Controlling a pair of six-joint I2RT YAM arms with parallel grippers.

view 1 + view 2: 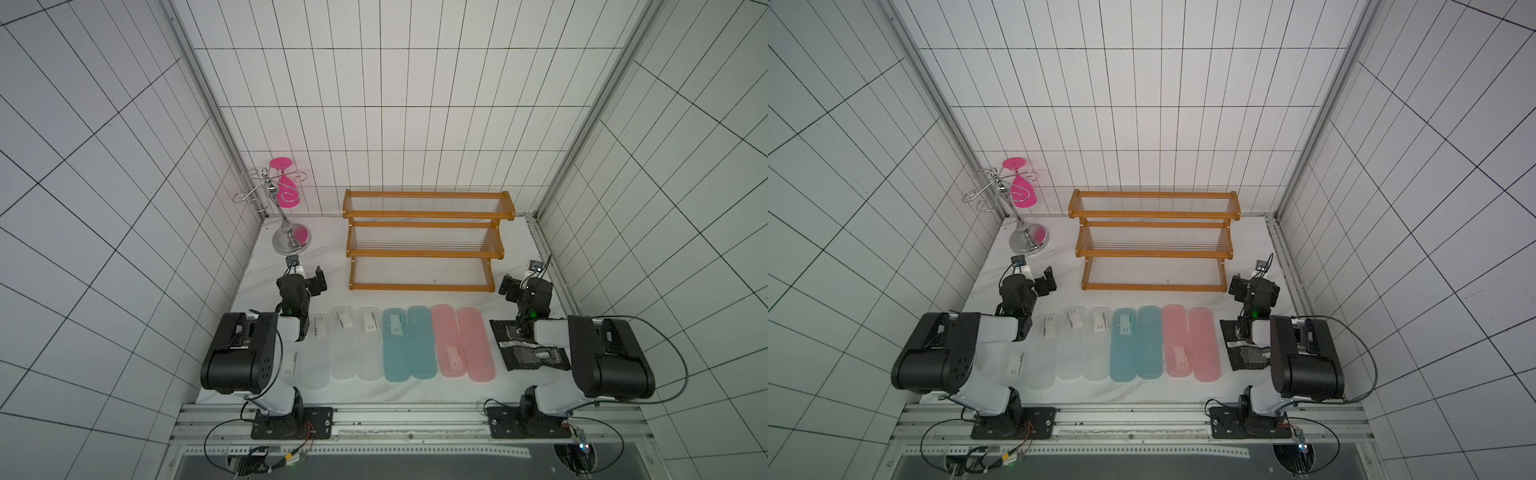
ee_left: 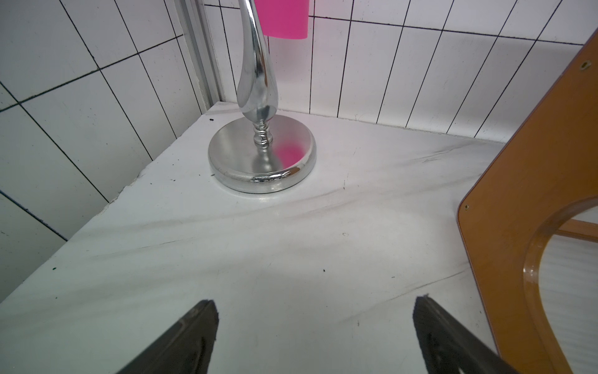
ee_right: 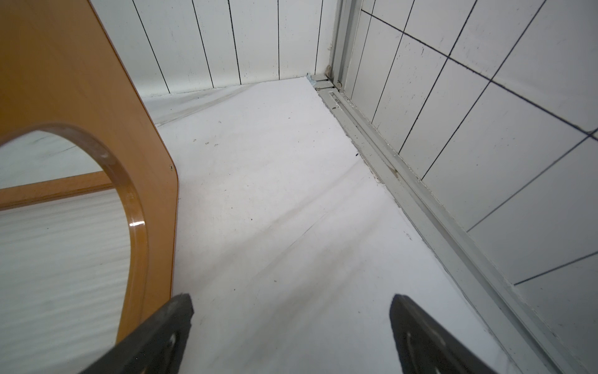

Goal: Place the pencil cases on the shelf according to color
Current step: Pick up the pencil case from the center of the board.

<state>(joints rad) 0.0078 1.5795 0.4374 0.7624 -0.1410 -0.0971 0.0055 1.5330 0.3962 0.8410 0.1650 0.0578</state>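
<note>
Pencil cases lie side by side on the white table in both top views: several frosted clear ones (image 1: 345,343), two teal-blue (image 1: 395,345) and two pink (image 1: 476,345). Behind them stands the orange-framed shelf (image 1: 424,215) (image 1: 1154,215), all three tiers bare. My left gripper (image 1: 318,280) (image 2: 315,302) hovers open off the shelf's left end (image 2: 517,194), holding nothing. Off the shelf's right end (image 3: 81,97), my right gripper (image 1: 509,286) (image 3: 291,299) is open as well, over bare table. No pencil case shows in either wrist view.
A chrome wire stand (image 1: 291,239) (image 2: 262,162) with a pink glass (image 1: 286,187) stands in the back left corner. A black foil packet (image 1: 523,349) lies under the right arm, right of the pink cases. Tiled walls enclose the table on three sides.
</note>
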